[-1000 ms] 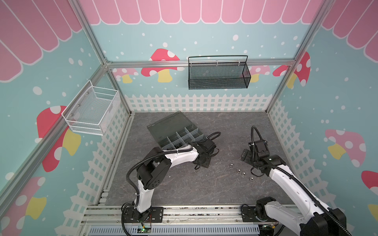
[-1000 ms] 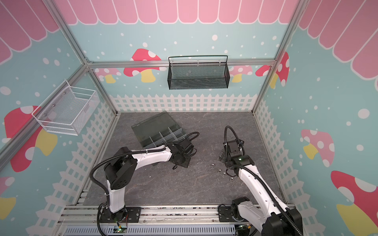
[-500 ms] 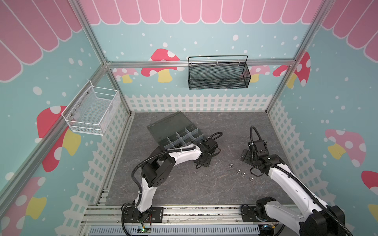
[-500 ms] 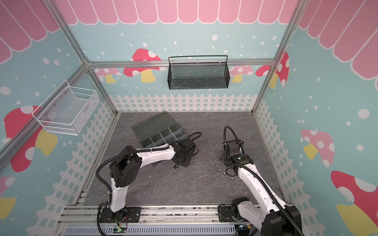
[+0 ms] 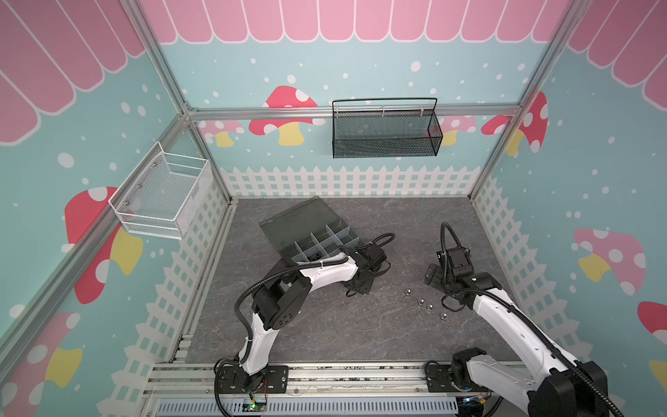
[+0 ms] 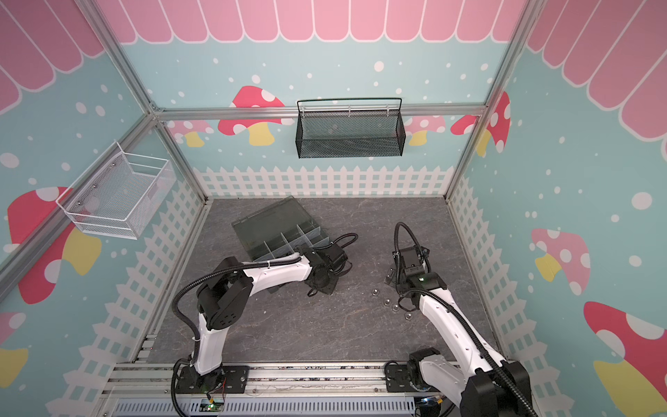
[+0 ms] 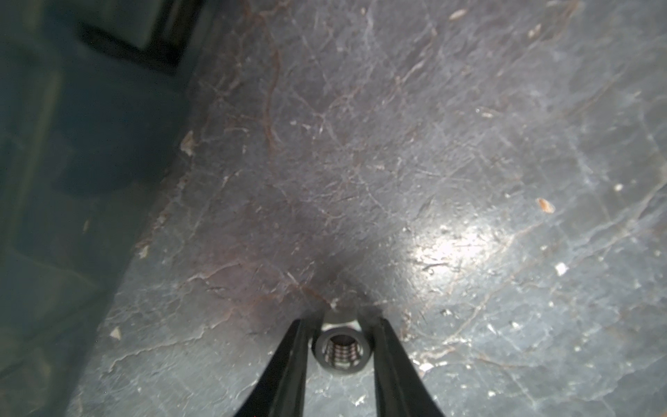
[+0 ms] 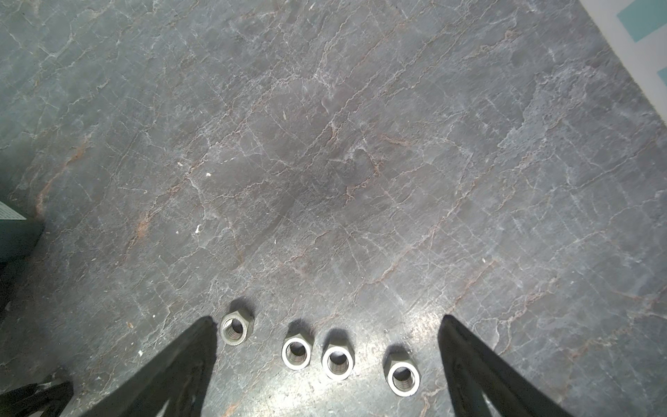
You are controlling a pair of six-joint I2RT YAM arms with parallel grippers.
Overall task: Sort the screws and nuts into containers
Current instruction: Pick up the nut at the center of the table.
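**Left wrist view: nut between the tips, contact unclear**

Left wrist view gives me the left end effector point(image 7: 339, 346) low over the desk point(image 7: 397, 144), its two dark fingers point(image 7: 288, 361) flanking a silver nut point(image 7: 340, 352) with its threaded bore facing the lens. Thin gaps show on both sides, so I cannot tell whether it is gripped. The organizer box point(image 5: 317, 238) is only a dark blur at the frame edge; in both top views the arm hides part of its compartments. My right end effector point(image 8: 328, 325) stands spread wide over four silver nuts point(image 8: 319, 352) in a row on the desk, touching none. Screws are too small for me to find.
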